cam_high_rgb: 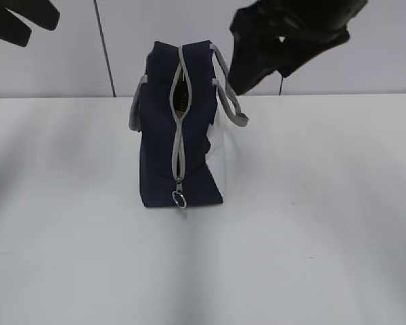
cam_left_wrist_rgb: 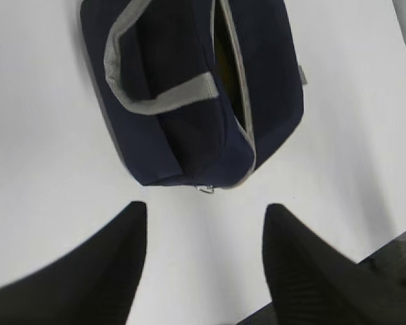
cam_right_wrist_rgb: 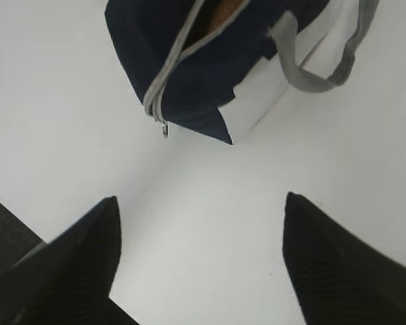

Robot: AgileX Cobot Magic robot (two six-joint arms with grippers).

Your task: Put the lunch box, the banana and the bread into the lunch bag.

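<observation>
The navy lunch bag (cam_high_rgb: 159, 145) stands mid-table with its white side panel (cam_high_rgb: 220, 152) to the right. Its grey zipper is partly open along the top, and the ring pull (cam_high_rgb: 180, 198) hangs at the near end. Through the slit I see something yellowish in the left wrist view (cam_left_wrist_rgb: 222, 51) and something brown in the right wrist view (cam_right_wrist_rgb: 220, 12); I cannot tell which items they are. No lunch box, banana or bread lies on the table. My left gripper (cam_left_wrist_rgb: 204, 208) is open and empty above the table near the bag (cam_left_wrist_rgb: 183, 128). My right gripper (cam_right_wrist_rgb: 201, 198) is open and empty.
The white table (cam_high_rgb: 311, 237) stretches all around the bag. In the exterior view the left gripper (cam_high_rgb: 24, 20) hangs high at the back left and the right gripper (cam_high_rgb: 260, 64) high behind the bag's grey handle (cam_high_rgb: 233, 105). A pale wall stands behind.
</observation>
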